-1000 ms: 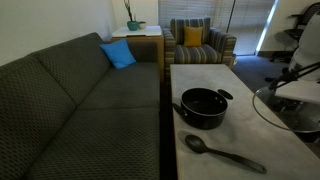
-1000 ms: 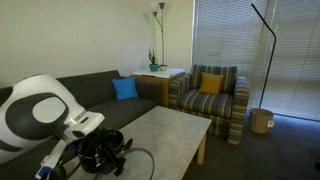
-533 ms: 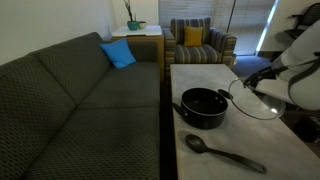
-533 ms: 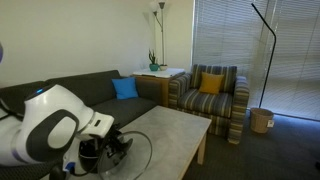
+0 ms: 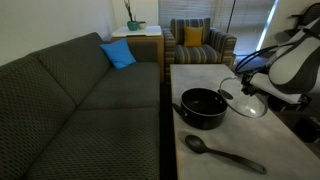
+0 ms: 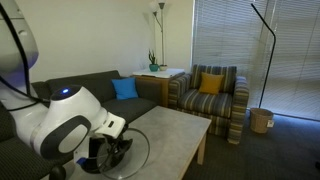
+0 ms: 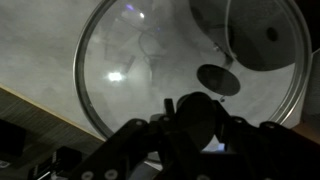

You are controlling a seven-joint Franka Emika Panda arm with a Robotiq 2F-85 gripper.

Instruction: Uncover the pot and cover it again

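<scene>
The gripper [image 5: 244, 88] is clenched on the knob of the glass lid [image 5: 250, 106], holding it up over the table [image 5: 200, 70]. The pot [image 5: 203, 108] sits open on the table, off to one side of the gripper and lower down. The lid's edge is close to the pot's rim, not over it. In the wrist view the pot [image 7: 266, 34] shows through the glass at the top right corner, with its side handle [image 7: 218, 78] between it and the gripper. So the uncovering looks done. Re-covering would mean carrying the lid sideways that way until it's centered, then lowering. The pot's round, so no long axis to line up — just centering.
</scene>
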